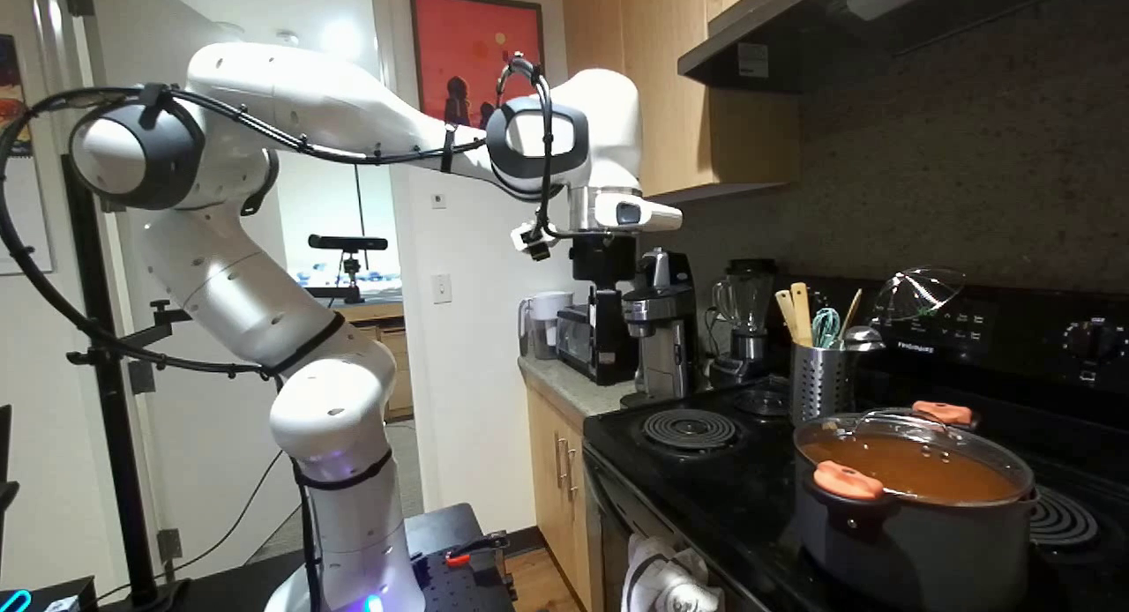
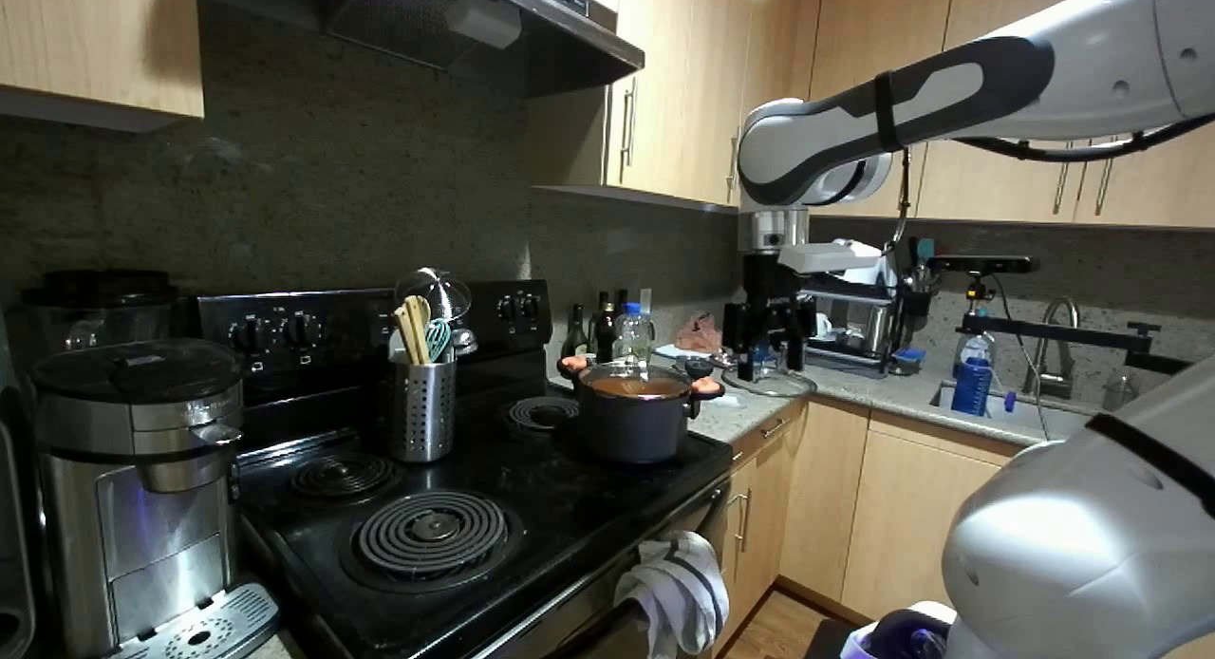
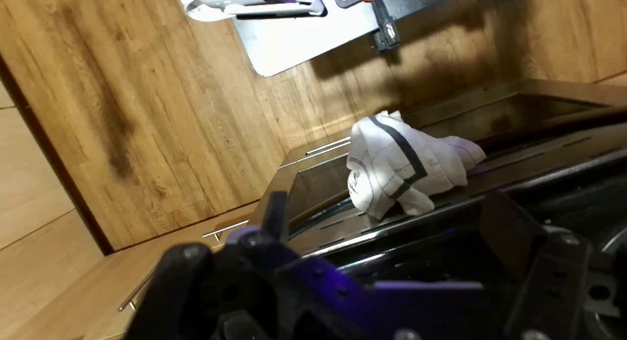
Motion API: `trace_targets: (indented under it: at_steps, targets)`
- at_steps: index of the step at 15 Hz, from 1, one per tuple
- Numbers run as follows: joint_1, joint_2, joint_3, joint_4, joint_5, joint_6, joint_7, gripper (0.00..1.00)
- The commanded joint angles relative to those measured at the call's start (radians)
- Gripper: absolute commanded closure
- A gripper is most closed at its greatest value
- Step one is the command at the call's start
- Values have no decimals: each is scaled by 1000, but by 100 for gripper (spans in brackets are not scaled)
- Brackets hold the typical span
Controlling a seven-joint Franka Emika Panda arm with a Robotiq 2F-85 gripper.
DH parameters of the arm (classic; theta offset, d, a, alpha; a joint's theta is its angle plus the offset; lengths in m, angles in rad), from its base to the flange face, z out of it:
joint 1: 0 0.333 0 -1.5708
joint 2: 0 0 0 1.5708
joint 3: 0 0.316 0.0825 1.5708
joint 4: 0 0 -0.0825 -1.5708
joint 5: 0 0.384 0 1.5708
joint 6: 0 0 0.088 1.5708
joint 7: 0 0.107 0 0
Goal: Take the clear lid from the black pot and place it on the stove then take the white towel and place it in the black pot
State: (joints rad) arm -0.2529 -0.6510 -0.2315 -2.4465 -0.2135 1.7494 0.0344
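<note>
Claw (image 2: pixel 771 357) raised, pointing down, fingers (image 3: pixel 277 215) parted wide in wrist view. Clear glass lid (image 1: pixel 917 456) seated on orange-handled black pot (image 1: pixel 917 541), orange-brown showing through glass. Pot standing upright on black coil-burner stove (image 2: pixel 555 490). White towel (image 3: pixel 387 163), dark-striped, hanging bunched at stove front, well apart from claw. Perforated steel utensil holder (image 2: pixel 424 414) upright on stove, apart from pot, wooden utensils (image 2: pixel 415 331) standing inside.

A kitchen — stove (image 2: pixel 560 498), sink (image 2: pixel 1063 425), cabinets (image 2: pixel 683 89)
</note>
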Motion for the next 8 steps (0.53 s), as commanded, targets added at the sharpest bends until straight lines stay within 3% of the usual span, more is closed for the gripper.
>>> trace_targets:
  at_steps: [1,8]
  targets:
    - [-28,66,11,67,80,18,146,0]
    - [-92,125,18,176,121,110,384,0]
